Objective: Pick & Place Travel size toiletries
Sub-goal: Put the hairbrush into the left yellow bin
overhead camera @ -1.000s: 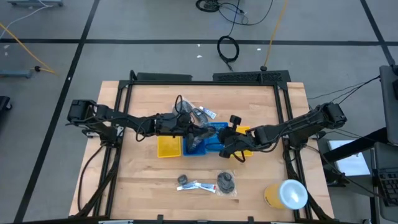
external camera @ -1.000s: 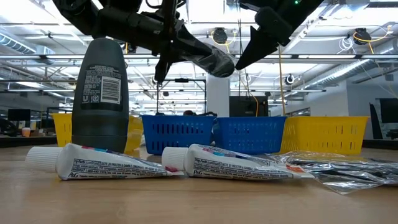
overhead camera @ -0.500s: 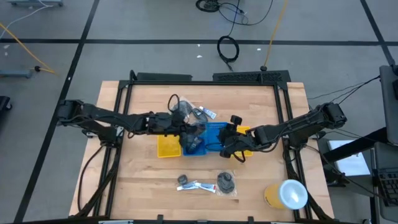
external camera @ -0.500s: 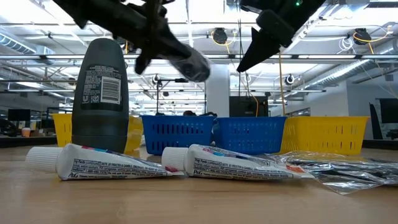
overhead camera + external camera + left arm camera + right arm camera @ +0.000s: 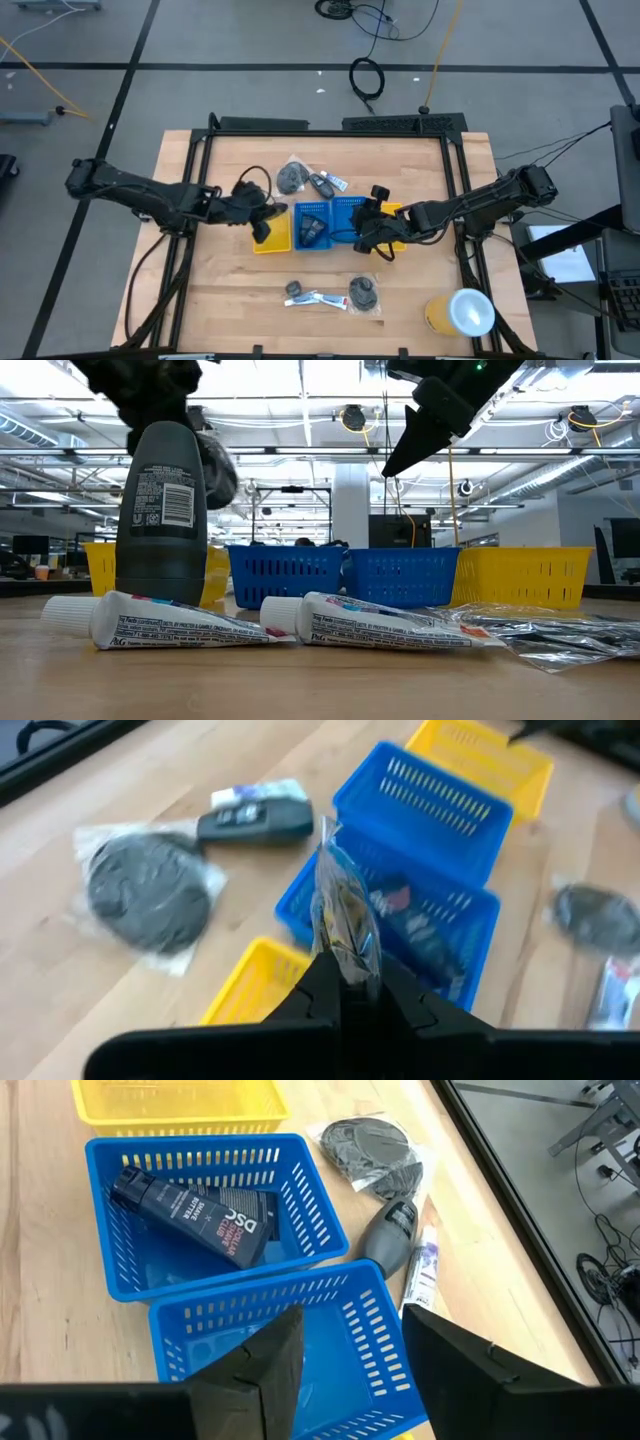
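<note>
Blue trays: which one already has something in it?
The blue tray next to the left yellow tray: that blue tray holds a dark tube lying flat. The other blue tray, under the right gripper, looks empty.

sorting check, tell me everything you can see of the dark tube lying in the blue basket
The dark tube is a squeeze tube of matte plastic, with white "DSC" lettering and a dark cap at one end. It lies flat and slantwise on the floor of one blue basket, with another dark item beside it. Nothing grips it; the neighbouring blue basket looks bare.

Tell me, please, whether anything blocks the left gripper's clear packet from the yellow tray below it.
Nothing visible does: the left gripper holds the clear plastic packet over the yellow slotted plastic tray, only air between.
</note>
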{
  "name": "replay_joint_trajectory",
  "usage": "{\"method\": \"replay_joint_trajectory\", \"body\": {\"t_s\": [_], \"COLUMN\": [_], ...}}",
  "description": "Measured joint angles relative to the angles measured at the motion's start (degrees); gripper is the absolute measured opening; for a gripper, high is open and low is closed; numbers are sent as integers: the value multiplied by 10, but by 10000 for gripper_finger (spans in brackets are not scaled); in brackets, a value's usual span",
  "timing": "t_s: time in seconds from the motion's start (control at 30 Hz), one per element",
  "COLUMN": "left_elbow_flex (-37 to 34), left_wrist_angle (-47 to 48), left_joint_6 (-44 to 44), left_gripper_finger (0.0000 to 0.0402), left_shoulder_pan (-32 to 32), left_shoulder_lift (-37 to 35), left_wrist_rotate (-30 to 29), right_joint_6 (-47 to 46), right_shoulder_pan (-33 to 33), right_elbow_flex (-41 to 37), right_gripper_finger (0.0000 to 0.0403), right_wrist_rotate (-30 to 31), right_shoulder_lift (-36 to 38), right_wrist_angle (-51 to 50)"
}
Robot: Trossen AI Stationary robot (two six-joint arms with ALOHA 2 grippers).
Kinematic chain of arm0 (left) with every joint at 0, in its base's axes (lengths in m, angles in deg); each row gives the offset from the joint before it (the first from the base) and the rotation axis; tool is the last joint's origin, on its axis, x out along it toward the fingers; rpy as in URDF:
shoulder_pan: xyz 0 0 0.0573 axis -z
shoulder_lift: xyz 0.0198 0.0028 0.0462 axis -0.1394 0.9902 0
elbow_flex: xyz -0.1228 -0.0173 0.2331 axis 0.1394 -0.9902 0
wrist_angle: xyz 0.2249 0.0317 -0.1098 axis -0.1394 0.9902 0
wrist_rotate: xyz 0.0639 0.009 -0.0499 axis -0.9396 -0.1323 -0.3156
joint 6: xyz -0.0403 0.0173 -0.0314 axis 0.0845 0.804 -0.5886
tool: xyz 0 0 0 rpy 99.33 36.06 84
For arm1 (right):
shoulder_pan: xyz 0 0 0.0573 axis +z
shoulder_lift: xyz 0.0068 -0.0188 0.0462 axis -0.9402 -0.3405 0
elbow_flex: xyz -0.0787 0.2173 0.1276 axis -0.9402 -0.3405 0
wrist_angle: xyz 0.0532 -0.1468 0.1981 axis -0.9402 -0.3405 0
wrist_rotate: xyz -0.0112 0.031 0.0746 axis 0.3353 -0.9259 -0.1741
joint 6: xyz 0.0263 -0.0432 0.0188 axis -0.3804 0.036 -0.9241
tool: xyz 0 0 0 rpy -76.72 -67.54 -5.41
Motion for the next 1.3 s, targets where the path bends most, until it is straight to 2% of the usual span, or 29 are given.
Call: {"method": "replay_joint_trajectory", "body": {"t_s": [0.23,0.93,1.3], "left_elbow_flex": [0,4,86], "left_wrist_angle": [89,89,189], "left_joint_6": [9,63,75], "left_gripper_finger": [12,14,15], "left_shoulder_pan": [31,44,44], "left_shoulder_lift": [-14,64,133], "left_wrist_rotate": [-14,-58,-53], "right_joint_6": [0,0,0], "right_shoulder_pan": [0,-1,-1], "right_elbow_flex": [0,0,0], "right_gripper_finger": [167,167,167], "right_wrist_rotate": [0,2,2], "right_shoulder_lift": [0,0,0], "right_wrist_angle": [0,5,4]}}
